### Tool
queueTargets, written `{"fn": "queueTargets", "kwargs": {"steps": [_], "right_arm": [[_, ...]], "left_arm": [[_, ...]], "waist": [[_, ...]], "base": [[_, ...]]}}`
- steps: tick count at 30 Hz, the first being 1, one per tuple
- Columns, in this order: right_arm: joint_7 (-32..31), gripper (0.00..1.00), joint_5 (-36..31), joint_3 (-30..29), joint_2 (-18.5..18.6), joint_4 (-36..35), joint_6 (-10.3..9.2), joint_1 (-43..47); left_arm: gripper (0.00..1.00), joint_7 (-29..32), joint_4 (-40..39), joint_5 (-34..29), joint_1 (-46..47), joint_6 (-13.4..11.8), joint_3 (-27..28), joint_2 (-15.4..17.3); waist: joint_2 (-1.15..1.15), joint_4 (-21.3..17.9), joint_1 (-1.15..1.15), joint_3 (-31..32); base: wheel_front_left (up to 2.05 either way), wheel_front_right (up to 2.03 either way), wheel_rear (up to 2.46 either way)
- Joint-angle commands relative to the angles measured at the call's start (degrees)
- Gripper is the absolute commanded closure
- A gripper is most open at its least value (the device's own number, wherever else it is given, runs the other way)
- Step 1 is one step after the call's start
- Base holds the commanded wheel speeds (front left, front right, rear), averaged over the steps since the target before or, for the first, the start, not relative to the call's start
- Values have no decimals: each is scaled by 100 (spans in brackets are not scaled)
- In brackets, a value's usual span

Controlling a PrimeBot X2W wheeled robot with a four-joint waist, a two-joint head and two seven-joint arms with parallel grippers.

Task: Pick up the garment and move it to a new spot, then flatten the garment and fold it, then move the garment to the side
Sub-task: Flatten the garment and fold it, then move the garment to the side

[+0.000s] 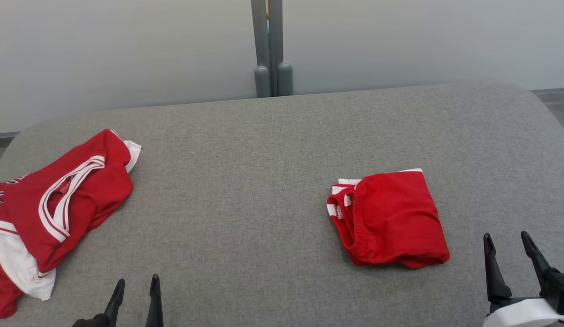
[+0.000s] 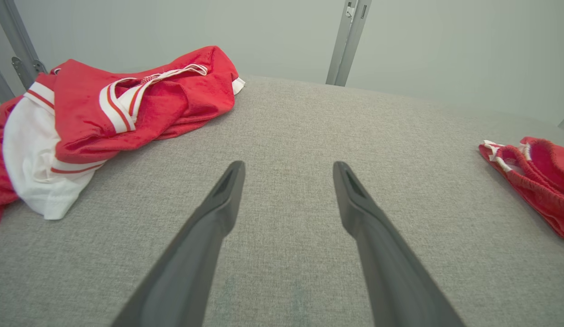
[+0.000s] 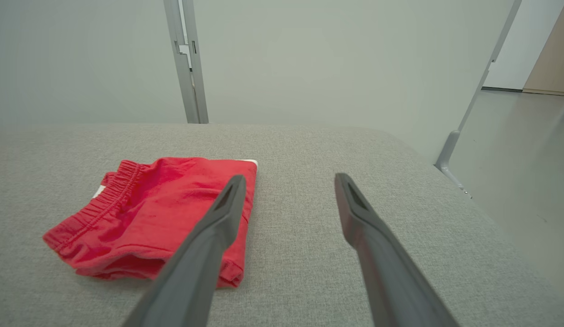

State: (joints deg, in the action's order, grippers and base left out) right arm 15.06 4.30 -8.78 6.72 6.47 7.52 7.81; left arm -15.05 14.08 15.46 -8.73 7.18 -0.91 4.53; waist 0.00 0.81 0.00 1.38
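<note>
A crumpled red and white garment (image 1: pixel 72 200) lies in a heap at the table's left edge, with striped trim and a white panel showing (image 2: pixel 141 109). Red shorts (image 1: pixel 391 218) with an elastic waistband lie folded flat on the right half (image 3: pixel 150 213), and their edge shows at the right of the left wrist view (image 2: pixel 541 181). My left gripper (image 1: pixel 137 279) hovers open near the front edge, to the right of the heap, nothing between its fingers (image 2: pixel 288 167). My right gripper (image 1: pixel 506 235) stands open just right of the folded shorts, holding nothing (image 3: pixel 289 178).
The grey fabric-covered table (image 1: pixel 245 181) has rounded corners. A grey metal post (image 1: pixel 269 45) rises behind its far edge against a pale wall. The table's right edge drops to the floor (image 3: pixel 513 150), where another slanted post (image 3: pixel 472 104) stands.
</note>
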Motion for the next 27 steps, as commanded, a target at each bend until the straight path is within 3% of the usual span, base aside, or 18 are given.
{"fn": "queueTargets", "kwargs": {"steps": [1,27], "right_arm": [[16,0,-34,-20,-2,-5,-6,30],[16,0,158,-35,90,-169,-6,-263]], "left_arm": [[0,-15,-17,-50,-51,24,27,-12],[0,-15,-206,-171,9,37,78,-69]], "waist": [[0,18,0,3],[0,25,0,-152]], "base": [[0,0,0],[0,0,0]]}}
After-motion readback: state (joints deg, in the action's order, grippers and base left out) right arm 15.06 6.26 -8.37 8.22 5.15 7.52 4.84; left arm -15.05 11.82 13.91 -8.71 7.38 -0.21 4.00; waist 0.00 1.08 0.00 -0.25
